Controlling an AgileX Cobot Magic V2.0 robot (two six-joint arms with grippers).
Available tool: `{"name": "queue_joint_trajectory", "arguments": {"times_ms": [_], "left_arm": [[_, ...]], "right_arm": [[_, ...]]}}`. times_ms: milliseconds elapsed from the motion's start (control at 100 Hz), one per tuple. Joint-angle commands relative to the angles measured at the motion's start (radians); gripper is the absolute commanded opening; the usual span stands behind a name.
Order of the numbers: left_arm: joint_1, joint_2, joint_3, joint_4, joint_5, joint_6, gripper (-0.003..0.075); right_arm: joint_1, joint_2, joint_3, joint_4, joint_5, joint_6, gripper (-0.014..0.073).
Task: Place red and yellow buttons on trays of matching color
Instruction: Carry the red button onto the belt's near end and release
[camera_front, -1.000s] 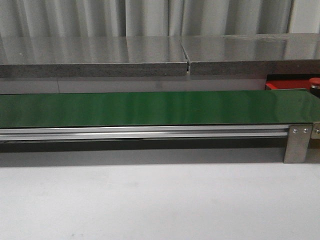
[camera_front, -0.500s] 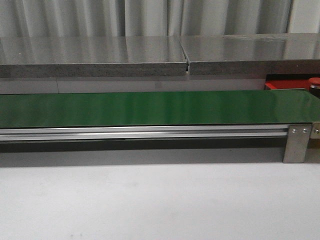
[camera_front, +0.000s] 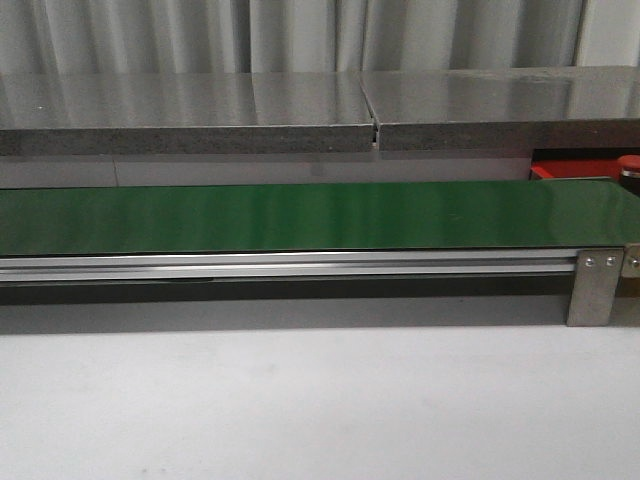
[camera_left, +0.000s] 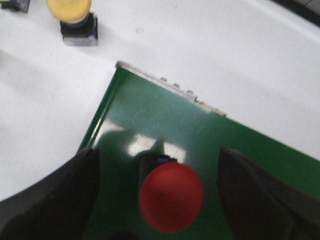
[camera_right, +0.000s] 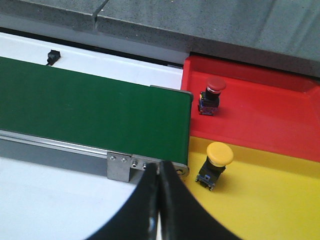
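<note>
One red button (camera_left: 171, 196) stands on the green belt (camera_left: 150, 115) near its end edge, squarely between my left gripper (camera_left: 160, 200) fingers, spread wide. My right gripper (camera_right: 159, 210) is pinched closed, empty.

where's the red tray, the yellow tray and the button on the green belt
red tray (camera_right: 270, 112), right wrist view, bare floor of the tray
yellow tray (camera_right: 270, 192), right wrist view, bare floor of the tray
red button on the belt (camera_left: 171, 196), left wrist view, middle of its domed cap
</note>
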Motion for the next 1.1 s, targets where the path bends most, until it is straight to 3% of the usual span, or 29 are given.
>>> {"name": "queue_joint_trajectory", "arguments": {"times_ms": [0, 520, 740, 1090], "left_arm": [[-0.002, -0.064, -0.073, -0.031, -0.022, 0.002, 0.0496], [0.253, 0.0, -0.131, -0.018, 0.024, 0.023, 0.0494], [0.342, 0.081, -0.131, -0.019, 0.005, 0.232, 0.0494], [0.394, 0.139, -0.131, -0.019, -0.102, 0.352, 0.0494]], "right_arm": [[-0.001, 0.002, -0.025, 0.013, -0.079, -0.009, -0.0069], [-0.001, 0.002, -0.025, 0.013, -0.079, -0.009, -0.0069], [-0.001, 0.002, -0.025, 0.013, -0.079, -0.009, -0.0069], [-0.001, 0.002, -0.025, 0.013, -0.079, -0.009, -0.0069]]}}
